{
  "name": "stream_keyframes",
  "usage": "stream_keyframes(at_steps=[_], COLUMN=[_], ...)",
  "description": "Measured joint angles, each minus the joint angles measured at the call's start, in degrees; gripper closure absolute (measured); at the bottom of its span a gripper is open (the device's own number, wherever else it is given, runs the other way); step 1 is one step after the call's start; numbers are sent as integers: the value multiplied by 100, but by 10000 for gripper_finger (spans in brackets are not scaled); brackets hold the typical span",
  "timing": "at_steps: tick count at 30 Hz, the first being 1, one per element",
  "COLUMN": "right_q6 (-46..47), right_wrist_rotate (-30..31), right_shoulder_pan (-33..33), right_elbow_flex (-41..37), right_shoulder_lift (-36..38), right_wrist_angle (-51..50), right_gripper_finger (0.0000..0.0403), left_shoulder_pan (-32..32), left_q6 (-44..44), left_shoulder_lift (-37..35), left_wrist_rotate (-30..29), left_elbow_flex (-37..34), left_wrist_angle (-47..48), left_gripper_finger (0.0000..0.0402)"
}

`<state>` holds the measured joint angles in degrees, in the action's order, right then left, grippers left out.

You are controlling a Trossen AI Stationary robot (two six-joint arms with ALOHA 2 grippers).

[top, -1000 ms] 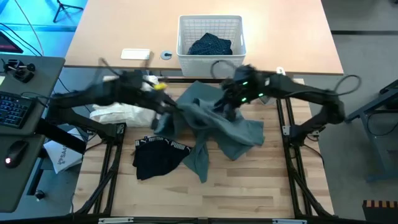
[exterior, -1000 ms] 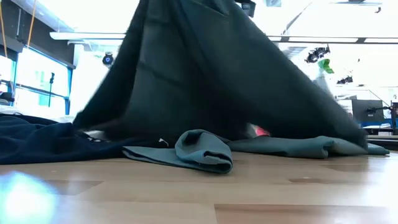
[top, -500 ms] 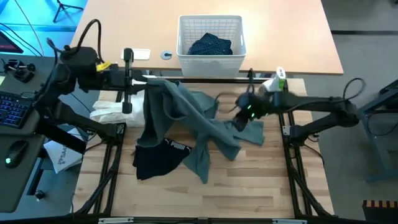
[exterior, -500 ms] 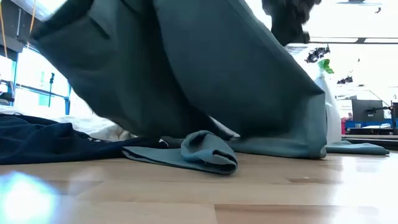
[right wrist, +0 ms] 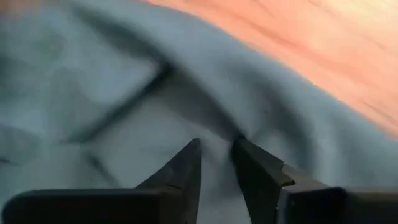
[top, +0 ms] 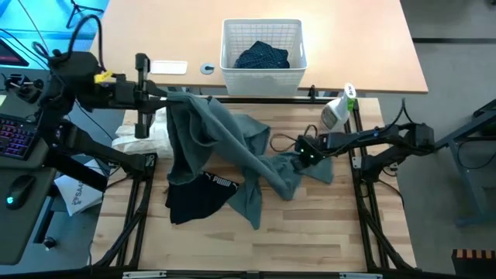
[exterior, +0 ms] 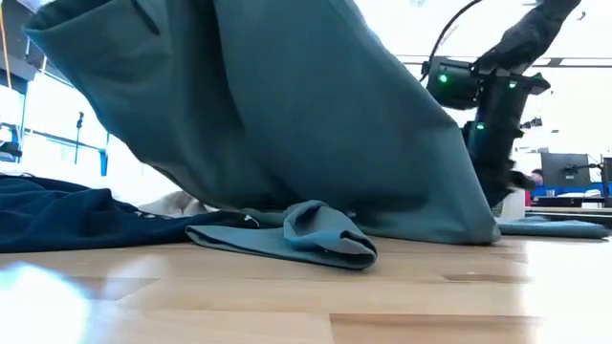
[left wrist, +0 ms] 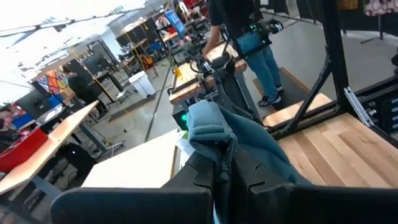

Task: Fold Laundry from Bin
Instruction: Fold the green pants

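Note:
The grey-green top (top: 232,143) is stretched from the far left down to the table's middle. My left gripper (top: 167,94) is shut on its raised end, high over the table's far left. A rolled part (exterior: 316,234) and the right end (top: 310,167) lie on the wood. My right gripper (top: 304,157) points down at that right end, its fingers (right wrist: 186,162) a narrow gap apart at the cloth. The white bin (top: 262,27) at the far edge holds a navy dotted piece (top: 262,56). A black piece with Puma lettering (top: 198,198) and a white cloth (top: 143,139) lie at the left. My left gripper pinches a thin edge of the top (left wrist: 211,134) between its two fingers. The fingers lie about level and point toward the table's right. The top hangs below and slopes down, with its lower parts on the table. My right gripper's fingertips are down at the top's right end (right wrist: 239,137); whether they touch the cloth I cannot tell.
A spray bottle (top: 337,108) stands at the far right, by the right arm. A white flat item (top: 169,67) and a small blue round thing (top: 206,68) lie left of the bin. Bare wood (top: 310,232) shows at the near right.
My left gripper has risen and drawn back toward the table's left edge, pulling the top's held end up and leftward; the cloth now slopes from there to the table. My right gripper has dropped from above the top down to its right end, tipping to point downward.

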<state>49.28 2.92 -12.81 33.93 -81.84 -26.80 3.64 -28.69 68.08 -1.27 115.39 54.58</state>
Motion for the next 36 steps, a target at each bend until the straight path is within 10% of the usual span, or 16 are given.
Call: stream_keyframes(at_steps=[6,10,22,30,36], right_q6=[1227,1506,-542,-1102,-2251], right_wrist_rotate=[1447,1762,681,91,-666], right_shoulder_pan=[319,612,115,-709,-871], right_elbow_flex=[326,903,1678,1947,2477], right_shoulder_lift=[451,1011,320,-1511,-2638], right_wrist_angle=[-3505,-3882,1066,1734,2097], right_gripper_finger=[367,390,320,168,136], left_shoulder_pan=[0,0,0,0,4], left_q6=[-2,7,1066,1458,1422], left_shoulder_lift=[-95,-175,-317,-367,-364], left_wrist_rotate=[-10,-10,1686,1782,1761], left_elbow_flex=[75,77,79,79,79], left_wrist_angle=[34,30,84,86,86], left_gripper_finger=[401,401,401,401,401])
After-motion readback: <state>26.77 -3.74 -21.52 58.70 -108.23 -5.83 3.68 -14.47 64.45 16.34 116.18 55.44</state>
